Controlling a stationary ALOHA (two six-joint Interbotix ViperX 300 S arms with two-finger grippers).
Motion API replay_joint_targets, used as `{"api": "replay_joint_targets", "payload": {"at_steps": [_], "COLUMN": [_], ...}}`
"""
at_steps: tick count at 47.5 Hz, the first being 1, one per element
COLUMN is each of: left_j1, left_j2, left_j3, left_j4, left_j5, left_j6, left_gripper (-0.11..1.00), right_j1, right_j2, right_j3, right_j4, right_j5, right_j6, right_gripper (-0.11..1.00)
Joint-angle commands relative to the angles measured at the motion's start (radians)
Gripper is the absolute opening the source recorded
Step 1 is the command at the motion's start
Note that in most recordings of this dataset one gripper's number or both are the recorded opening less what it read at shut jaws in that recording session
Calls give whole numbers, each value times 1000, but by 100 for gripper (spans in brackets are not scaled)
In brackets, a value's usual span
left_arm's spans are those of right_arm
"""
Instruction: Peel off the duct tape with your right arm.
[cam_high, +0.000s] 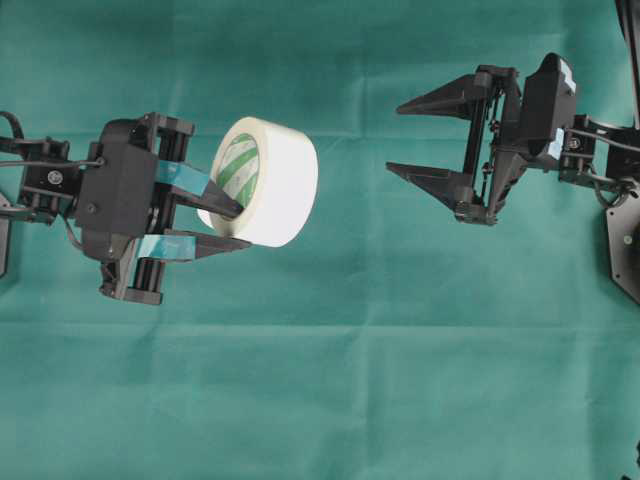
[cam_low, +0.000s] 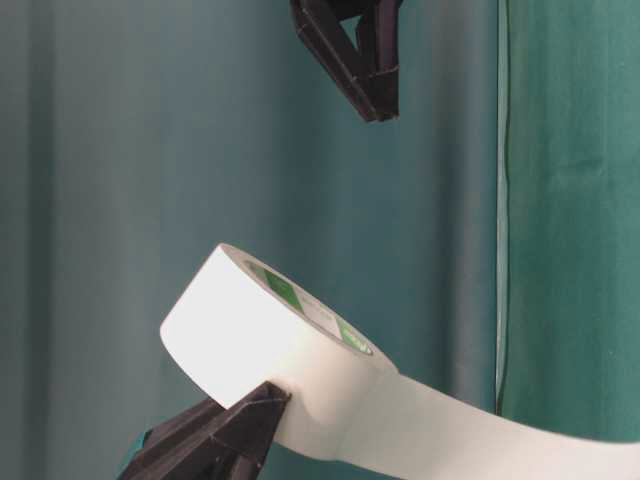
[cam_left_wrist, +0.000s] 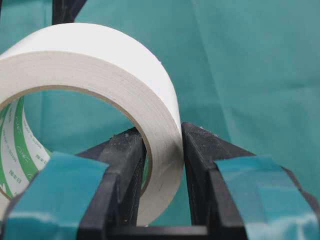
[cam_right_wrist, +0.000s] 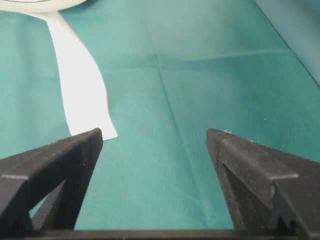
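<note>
Duct tape (cam_high: 270, 182) clamped in left gripper (cam_high: 236, 226), right gripper (cam_high: 392, 137) apart

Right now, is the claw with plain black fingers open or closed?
Open. The right gripper has its two pointed fingers spread wide apart, nothing between them. The duct tape sits in the left gripper.

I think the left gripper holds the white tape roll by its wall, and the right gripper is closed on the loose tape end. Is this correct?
Not quite. The left gripper does hold the duct tape by its wall, but the right gripper is open and holds nothing. In the right wrist view, the loose end hangs free ahead of its spread fingers.
</note>
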Motion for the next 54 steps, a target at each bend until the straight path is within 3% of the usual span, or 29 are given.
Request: {"api": "replay_joint_targets", "payload": {"at_steps": [1,11,34,54], "left_j1": [17,51,71,80], "left_j2": [-11,23,20,34], "left_j3": [-60,-135,-316,-356], "left_j4": [2,6,26,29], "left_j5": [58,245,466,549], "left_j6": [-5,-23,-12,43], "left_gripper": [21,21,21,21], "right_j1": [0,0,0,0], "right_j2": [-8,-8,-6,-8], "right_j3": [-12,-8,-2,-2], "right_j4": [2,2,2,2], "right_j5": [-5,-5,-5,-5], "right_j6": [0,0,0,0], "right_gripper": [71,71,71,71]}}
